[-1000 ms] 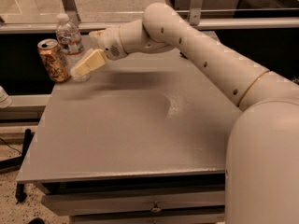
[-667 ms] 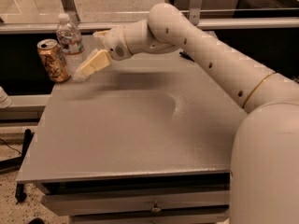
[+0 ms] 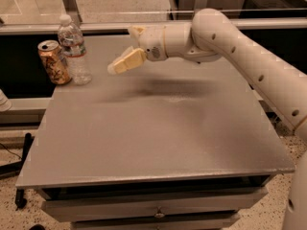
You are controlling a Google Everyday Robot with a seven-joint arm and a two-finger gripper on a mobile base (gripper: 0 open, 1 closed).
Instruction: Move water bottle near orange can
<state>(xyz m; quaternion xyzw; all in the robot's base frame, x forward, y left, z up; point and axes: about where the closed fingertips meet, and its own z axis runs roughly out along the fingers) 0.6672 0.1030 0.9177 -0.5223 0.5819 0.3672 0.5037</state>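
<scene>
The water bottle, clear ribbed plastic with a white cap and a label, stands upright at the table's far left corner. The orange can stands upright just to its left, almost touching it. My gripper hovers above the table to the right of the bottle, a short gap away. It is open and empty, with one yellowish finger pointing left toward the bottle and the other finger higher up. My white arm reaches in from the right.
The grey table has a drawer front below its near edge. A dark recess and a rail run behind the table. A white object sits at the left edge, and cables lie on the speckled floor.
My gripper has drawn back to the right, away from the bottle, with its fingers still apart. The bottle and can stay standing side by side.
</scene>
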